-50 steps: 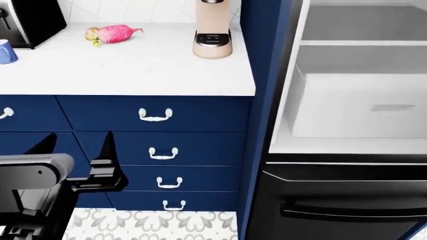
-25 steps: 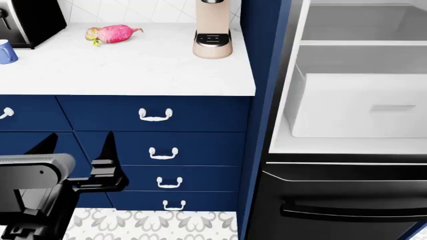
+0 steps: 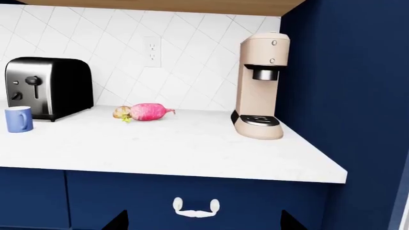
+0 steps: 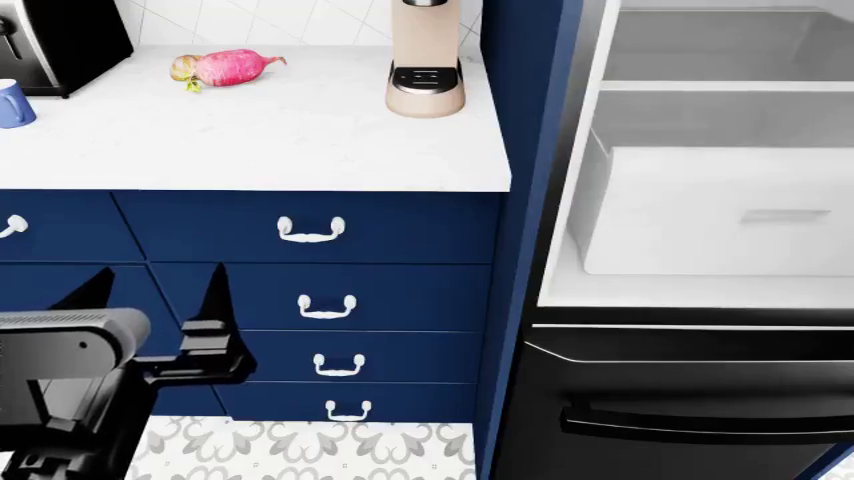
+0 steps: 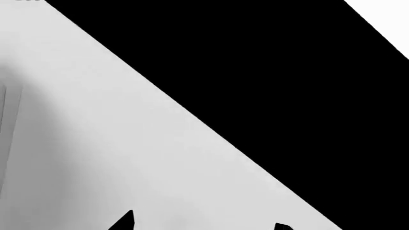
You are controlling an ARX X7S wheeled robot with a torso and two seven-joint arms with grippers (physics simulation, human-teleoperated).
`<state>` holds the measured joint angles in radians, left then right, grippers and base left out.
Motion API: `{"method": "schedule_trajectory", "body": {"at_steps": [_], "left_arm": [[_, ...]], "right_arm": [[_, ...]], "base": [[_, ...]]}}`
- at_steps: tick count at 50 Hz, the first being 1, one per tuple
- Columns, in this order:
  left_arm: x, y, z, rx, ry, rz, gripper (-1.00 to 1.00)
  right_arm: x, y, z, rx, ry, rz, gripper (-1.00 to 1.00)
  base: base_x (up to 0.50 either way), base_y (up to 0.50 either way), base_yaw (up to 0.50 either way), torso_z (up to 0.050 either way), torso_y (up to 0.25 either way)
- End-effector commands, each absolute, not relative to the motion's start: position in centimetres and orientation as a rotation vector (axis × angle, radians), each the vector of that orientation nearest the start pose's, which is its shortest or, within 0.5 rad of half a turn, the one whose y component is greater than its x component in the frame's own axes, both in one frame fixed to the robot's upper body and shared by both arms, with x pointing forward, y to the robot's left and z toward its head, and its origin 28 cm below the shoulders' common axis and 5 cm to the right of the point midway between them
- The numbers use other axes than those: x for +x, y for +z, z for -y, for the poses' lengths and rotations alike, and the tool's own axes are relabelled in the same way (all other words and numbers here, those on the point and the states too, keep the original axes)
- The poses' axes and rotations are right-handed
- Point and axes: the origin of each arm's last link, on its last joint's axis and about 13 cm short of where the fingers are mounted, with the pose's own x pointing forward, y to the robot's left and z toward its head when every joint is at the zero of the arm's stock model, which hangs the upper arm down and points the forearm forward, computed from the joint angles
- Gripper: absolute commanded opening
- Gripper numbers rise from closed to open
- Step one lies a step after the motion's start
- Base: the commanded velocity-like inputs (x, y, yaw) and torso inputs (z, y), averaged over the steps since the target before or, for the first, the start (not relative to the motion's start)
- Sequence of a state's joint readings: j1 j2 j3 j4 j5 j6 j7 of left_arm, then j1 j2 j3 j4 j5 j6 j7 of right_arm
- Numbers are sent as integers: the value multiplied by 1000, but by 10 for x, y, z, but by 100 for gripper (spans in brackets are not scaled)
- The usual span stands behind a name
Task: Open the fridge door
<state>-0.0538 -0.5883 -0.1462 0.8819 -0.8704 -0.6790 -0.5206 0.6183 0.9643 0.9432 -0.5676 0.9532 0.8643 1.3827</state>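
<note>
The fridge compartment (image 4: 721,200) at right stands uncovered, shelf & white bin (image 4: 721,215) showing, so we judge the task approx. done. The fridge door (image 5: 96,143) isn't in the head view; it's prob. the pale grey sheet beside a black band filling the right wrist view. To finish well, we'd swing wide along the hinge arc, w/o yanking, then pull clear. Right claw (image 5: 203,223): tips spread, nothing between. Left claw (image 4: 158,285): spread too, empty, low in front of the navy drawers. Counts: 1 freezer drawer (image 4: 667,400), 1 worktop (image 4: 267,140), 5 white handles, e.g. (image 4: 310,230), 1 toaster (image 3: 48,86), 1 coffee machine (image 4: 426,60), 1 pink veg (image 4: 227,67), 1 blue mug (image 3: 18,119).
</note>
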Motion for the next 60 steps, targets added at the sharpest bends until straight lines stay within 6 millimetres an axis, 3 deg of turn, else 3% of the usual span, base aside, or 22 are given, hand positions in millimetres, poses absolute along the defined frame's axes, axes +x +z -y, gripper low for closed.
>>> {"method": "schedule_trajectory", "body": {"at_steps": [1,11,29,47,60], "left_arm": [[169,175,-256,-45,9,128,100],[168,174,-255,-43,7,127,100],[168,174,-255,-40,6,125,100],[169,173,-256,-37,10,122,100],[167,173,-257,-37,12,121,100]], "right_arm": [[133,354,304,398,-1557,756,100],[135,355,307,407,-1567,736,100],[154,350,348,385,-1828,649,100],[145,344,396,361,-2104,654,100],[143,344,427,241,-2049,679,100]], "base": [[0,0,0,0,0],[0,0,0,0,0],[0,0,0,0,0],[0,0,0,0,0],[0,0,0,0,0]]}}
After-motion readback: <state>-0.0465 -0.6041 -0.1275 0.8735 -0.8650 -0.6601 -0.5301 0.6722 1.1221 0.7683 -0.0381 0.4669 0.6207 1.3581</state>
